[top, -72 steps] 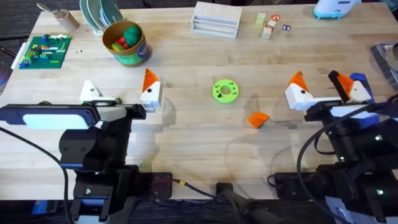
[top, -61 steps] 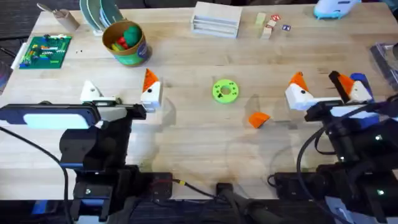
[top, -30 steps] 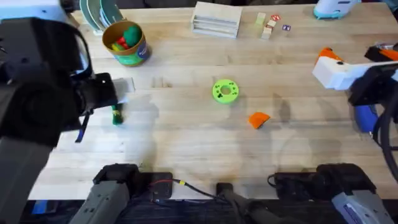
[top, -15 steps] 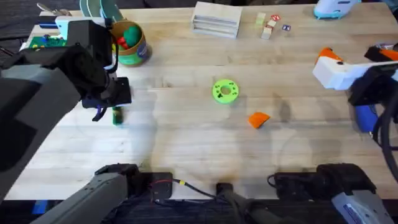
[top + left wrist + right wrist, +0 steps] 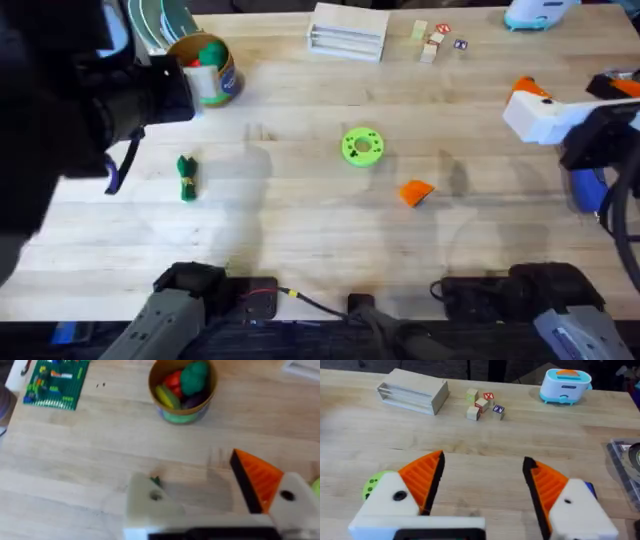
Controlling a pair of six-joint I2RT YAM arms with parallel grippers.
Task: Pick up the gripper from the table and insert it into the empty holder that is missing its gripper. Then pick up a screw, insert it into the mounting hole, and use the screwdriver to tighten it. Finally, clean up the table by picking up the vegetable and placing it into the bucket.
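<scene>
Left arm: raised close under the overhead camera, a large dark blurred mass over the table's left side, next to the bucket.
Left gripper (image 5: 210, 495): fingers spread apart with bare table between them, nothing held. One finger carries an orange ribbed pad (image 5: 256, 480); the other is the holder (image 5: 147, 502), a plain white mount with a screw hole and no pad.
Right gripper (image 5: 482, 485): jaws wide apart and empty, both fingers fitted with orange ribbed pads, hovering above the table. In the overhead view it sits at the right edge, white body with an orange tip.
Gripper piece (image 5: 416, 192): small orange wedge lying loose on the table, right of centre, near the green disc and apart from both arms.
Green disc (image 5: 362, 145): bright green round part with holes, flat on the table at centre.
Vegetable (image 5: 186, 178): small dark green toy lying on the wood at the left, beside the left arm, well apart from the bucket.
Bucket (image 5: 183, 390): green sides, tan rim, upright at the far left; holds red, green, yellow and purple toy pieces.
Screwdriver (image 5: 586, 188): blue body partly showing at the right edge, under the right arm; tip not visible.
Green brick plate (image 5: 56, 384): flat left of the bucket, small coloured bricks on it.
Wooden box (image 5: 414, 394): far side of the table, centre.
Letter blocks (image 5: 482, 404): small cluster right of the wooden box.
Toy toaster (image 5: 566, 385): light blue, at the far right edge.
</scene>
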